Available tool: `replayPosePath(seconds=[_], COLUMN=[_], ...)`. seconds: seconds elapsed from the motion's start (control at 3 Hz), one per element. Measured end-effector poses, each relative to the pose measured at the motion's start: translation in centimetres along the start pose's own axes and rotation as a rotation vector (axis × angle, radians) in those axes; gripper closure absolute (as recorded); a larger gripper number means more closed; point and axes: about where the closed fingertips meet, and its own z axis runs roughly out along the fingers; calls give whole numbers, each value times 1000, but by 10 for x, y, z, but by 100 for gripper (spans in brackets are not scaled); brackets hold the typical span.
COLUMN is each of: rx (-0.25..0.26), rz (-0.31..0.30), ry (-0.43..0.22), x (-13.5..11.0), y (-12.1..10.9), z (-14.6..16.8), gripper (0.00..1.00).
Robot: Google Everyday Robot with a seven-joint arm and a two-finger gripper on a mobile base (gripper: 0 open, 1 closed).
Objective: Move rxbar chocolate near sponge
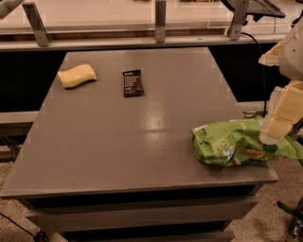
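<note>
Setting: grey table [142, 151] standing before a long pale counter [109, 12] on slanted metal brackets, with speckled floor beneath.
Rxbar chocolate [133, 82]: lies flat on the far half of the table, right of the sponge and apart from it, bare tabletop between them.
Sponge [76, 76]: lies flat towards the far-left corner.
Gripper [282, 118]: beyond the table's right edge, over the green snack bag [236, 144] and well apart from the bar. It is spread wide open.
Reason for placement: the arm seems parked aside, leaving the bar free to approach from above.
Writing: white lines on the black wrapper, illegible. The bag's print is also unreadable.
</note>
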Motion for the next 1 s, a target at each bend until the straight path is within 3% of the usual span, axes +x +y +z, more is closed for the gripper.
replayPosePath(seconds=[0.33, 0.67, 1.0], rx=[5, -3, -48], rz=[-4, -38, -70], ry=[-6, -39, -104], x=[-3, -29, -68], y=[-2, -20, -43], z=[0, 9, 31], gripper=[0, 0, 0])
